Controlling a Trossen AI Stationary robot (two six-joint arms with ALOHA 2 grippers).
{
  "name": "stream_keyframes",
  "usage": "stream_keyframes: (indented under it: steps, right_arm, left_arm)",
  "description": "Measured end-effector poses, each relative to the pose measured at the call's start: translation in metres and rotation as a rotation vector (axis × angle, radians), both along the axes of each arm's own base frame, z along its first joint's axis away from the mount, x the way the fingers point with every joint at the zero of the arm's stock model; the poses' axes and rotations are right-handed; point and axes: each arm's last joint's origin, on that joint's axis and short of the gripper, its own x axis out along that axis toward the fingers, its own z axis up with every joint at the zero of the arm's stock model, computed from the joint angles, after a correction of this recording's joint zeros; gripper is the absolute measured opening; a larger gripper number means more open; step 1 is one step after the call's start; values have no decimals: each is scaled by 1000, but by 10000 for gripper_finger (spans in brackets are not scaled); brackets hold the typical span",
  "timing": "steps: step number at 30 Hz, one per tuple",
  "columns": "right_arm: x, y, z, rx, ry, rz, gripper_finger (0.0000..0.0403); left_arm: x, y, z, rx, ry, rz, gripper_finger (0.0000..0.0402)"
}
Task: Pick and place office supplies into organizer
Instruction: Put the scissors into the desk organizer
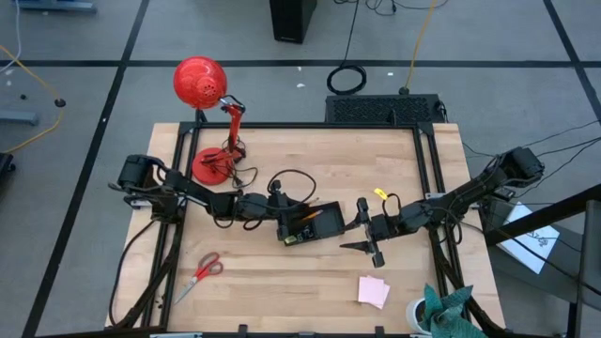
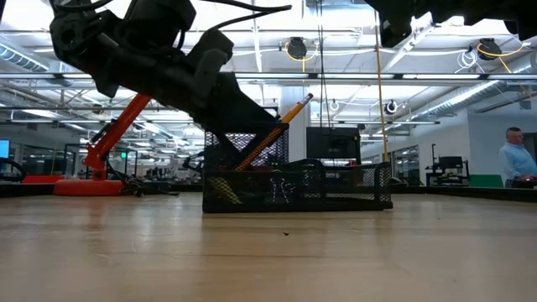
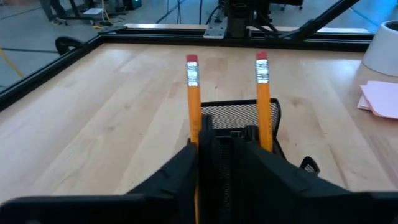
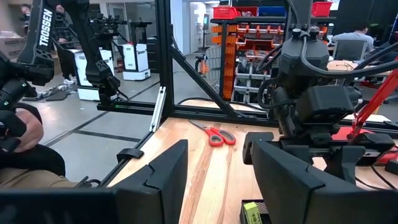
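I see organizer (image 1: 312, 223) at tabletop (image 1: 310, 282) centre, two orange pencils (image 3: 193, 93) leaning in it. Left hand (image 1: 282, 222) at its 9 o'clock edge, grip state unclear. Right hand (image 1: 368, 235) at 3 o'clock, fingers wide, empty. Scissors (image 1: 202, 272) at 8 o'clock, sticky-note pad (image 1: 373, 291) at 5 o'clock.

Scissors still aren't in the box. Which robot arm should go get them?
Probably the left. The scissors lie on the left side of the table, nearer the left gripper at the organizer. The right gripper, open, is across the organizer from them.
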Motion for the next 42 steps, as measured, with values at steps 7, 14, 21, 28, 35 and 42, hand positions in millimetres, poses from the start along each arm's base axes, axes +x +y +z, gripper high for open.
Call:
stream_keyframes:
  steps: [7,14,21,28,35,42]
  right_arm:
    - [0,0,0,0,1,0,169]
    - [0,0,-1,-2,14,0,168]
    - [0,0,-1,1,16,0,169]
    - [0,0,-1,1,15,6,169]
    - [0,1,-4,-7,42,8,165]
    - [0,0,-4,7,46,7,162]
  left_arm:
    - [1,-3,5,46,-47,-34,195]
    - [-1,-4,19,68,-79,-47,200]
    - [-1,-6,30,83,-125,-47,200]
    - [-19,-28,64,160,-154,-160,200]
    - [-60,-53,97,-43,332,-171,200]
    - [-109,-93,80,-121,718,-174,200]
